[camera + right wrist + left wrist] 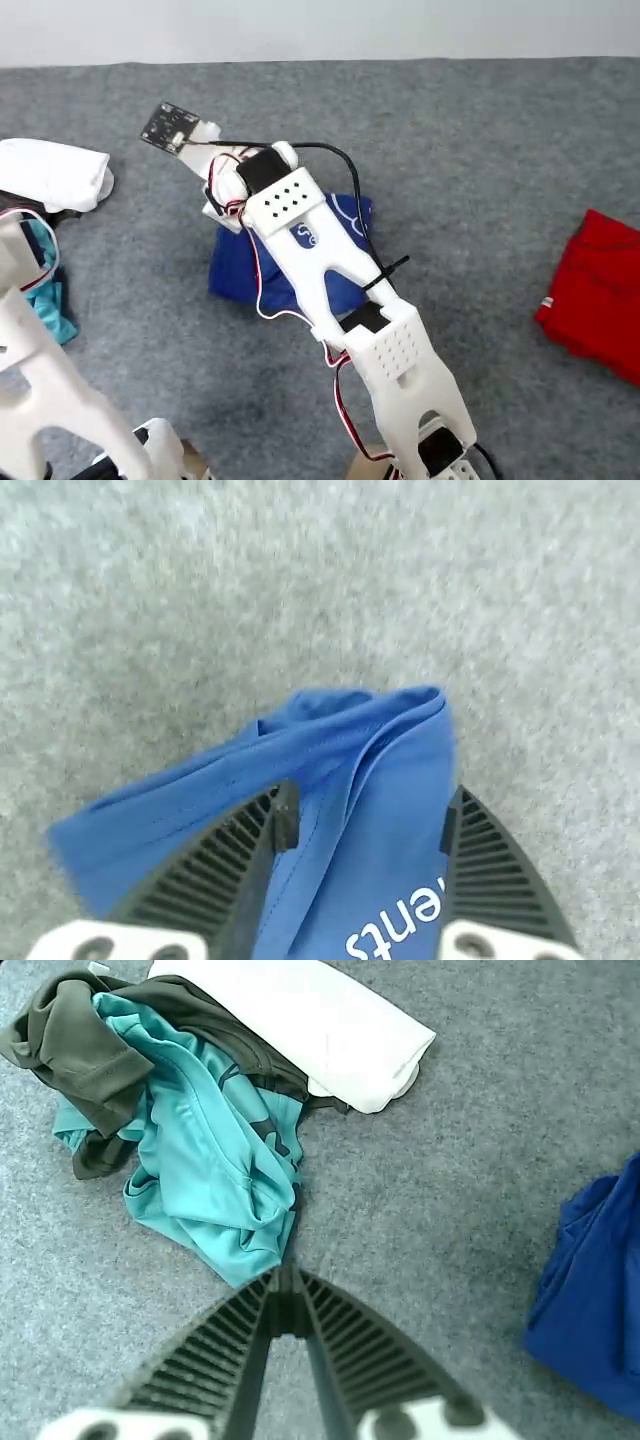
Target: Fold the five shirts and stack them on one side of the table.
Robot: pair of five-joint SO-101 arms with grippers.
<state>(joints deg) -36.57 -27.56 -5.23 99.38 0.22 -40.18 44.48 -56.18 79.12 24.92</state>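
Blue shirt (pixel 330 740) under the right gripper (pixel 370 805). The shirt lies mid-table on the grey, felt-like table (pixel 480 150), directly below the right arm (pixel 310 250), which reaches out across it. Note the governing relation: a raised fold of the cloth runs lengthwise between the two ribbed black fingers (pixel 285 815), pointing away from the wrist, so the fold's long axis lies along the gripper's own line and not across it. The jaws stand moderately wide, one on each side of the fold; you cannot yet call this a pinch, since the fingers sit apart with the cloth bulging between them. The fabric is thin, smooth knit, doubled into soft ridges with a rounded end, and it probably slips and drapes when you lift it.

The left gripper (pixel 288 1285) is closed to a point with nothing in it, hanging just short of the teal shirt (pixel 200 1150), a slick, crumpled piece tangled with a dark olive shirt (pixel 70 1040). A white shirt (pixel 320 1020), already a neat rounded fold, rests against that heap. From the left gripper the blue shirt lies well off to one side, so your right arm is plainly the nearer. A red shirt (pixel 595 295) sits flat at the far right edge, well apart from the others
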